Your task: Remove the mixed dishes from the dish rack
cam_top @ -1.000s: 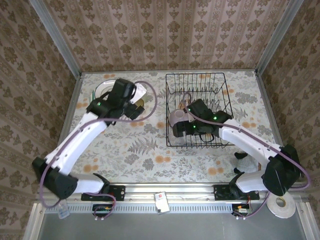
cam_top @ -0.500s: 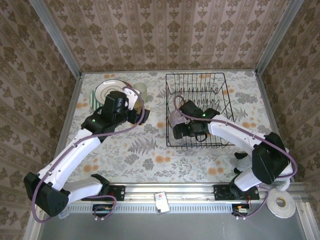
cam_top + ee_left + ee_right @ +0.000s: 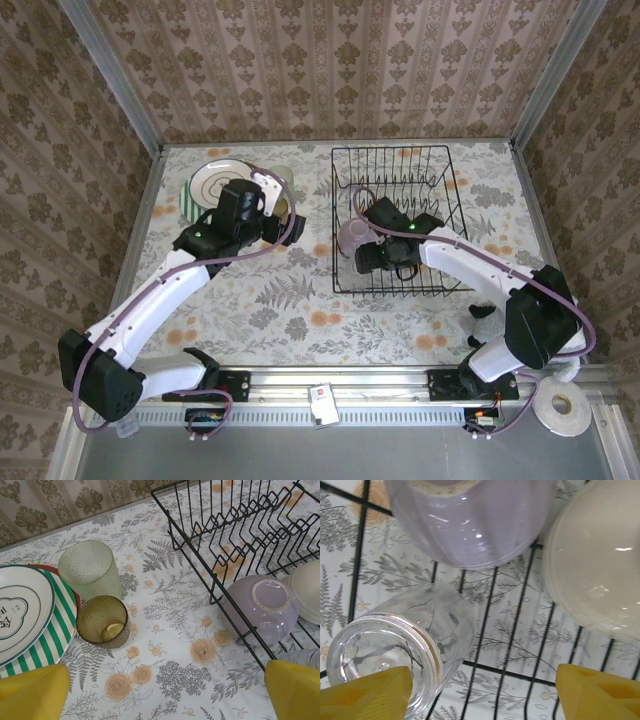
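Overhead, my right arm bends into the dish rack's near-left corner, beside the lavender bowl. My left arm stretches toward the plates at the desk's far-left corner.

From the left wrist, the left claw is spread wide and empty near the amber cup.

From the right wrist, the right claw is released. I'd centre it on the clear glass before closing.

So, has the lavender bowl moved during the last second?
No. The lavender bowl lies in the same spot as before, just inside the left wall of the dish rack.
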{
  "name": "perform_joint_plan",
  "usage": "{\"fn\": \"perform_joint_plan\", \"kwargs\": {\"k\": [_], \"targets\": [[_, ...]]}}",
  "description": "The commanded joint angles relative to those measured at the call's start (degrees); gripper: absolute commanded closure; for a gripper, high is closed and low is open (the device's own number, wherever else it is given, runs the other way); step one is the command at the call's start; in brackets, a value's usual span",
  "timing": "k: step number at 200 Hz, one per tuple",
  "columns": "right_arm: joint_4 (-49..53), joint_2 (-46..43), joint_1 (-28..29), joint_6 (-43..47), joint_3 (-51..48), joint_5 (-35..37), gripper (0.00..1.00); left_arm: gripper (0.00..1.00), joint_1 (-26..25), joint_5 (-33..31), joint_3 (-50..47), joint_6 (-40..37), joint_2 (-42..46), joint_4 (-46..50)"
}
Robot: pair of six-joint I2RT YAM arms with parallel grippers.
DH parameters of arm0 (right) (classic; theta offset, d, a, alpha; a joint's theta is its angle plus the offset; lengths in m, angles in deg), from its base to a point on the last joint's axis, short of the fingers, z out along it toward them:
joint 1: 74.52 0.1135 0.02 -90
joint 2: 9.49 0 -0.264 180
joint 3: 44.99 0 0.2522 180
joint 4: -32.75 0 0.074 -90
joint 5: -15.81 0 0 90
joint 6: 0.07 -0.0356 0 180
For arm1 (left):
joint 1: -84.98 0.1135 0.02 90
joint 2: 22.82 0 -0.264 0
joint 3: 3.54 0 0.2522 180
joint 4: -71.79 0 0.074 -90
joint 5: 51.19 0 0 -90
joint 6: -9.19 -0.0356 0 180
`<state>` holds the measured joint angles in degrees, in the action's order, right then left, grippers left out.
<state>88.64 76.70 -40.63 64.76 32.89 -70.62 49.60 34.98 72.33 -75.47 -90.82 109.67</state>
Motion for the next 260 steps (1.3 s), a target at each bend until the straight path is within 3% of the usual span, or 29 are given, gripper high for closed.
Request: {"fn": "perform_joint_plan", "kwargs": {"k": [1,69,109,184,242,260], "targets": [[3.5,-1.8,-1.9,1.3,-1.4,3.4,0.27,0.00,-0.2,1.2,0.0,1.2,-0.4,-0.9],[3.9,-4.5,-4.7,2.3,-2.6,3.6,0.29,0.00,-0.1,1.6,-0.1,1.1,-0.9,-1.0],[2.9,-5.1,-4.6,2.3,-1.4,-0.2,0.28,0.00,-0.1,1.9,-0.4,1.1,-1.0,-1.3],[-2.2,-6.0,-5.1,1.0,-2.5,-11.1,0.14,0.00,-0.1,2.3,-0.9,1.1,-0.8,-1.3],[-2.6,-3.6,-5.1,0.4,-1.5,-11.1,0.14,0.00,-0.1,2.6,-1.3,1.1,-1.0,-1.4],[-2.4,-4.0,-5.1,-0.1,-1.9,-11.4,0.05,0.00,0.0,2.6,-1.2,1.1,-0.9,-1.0]]}}
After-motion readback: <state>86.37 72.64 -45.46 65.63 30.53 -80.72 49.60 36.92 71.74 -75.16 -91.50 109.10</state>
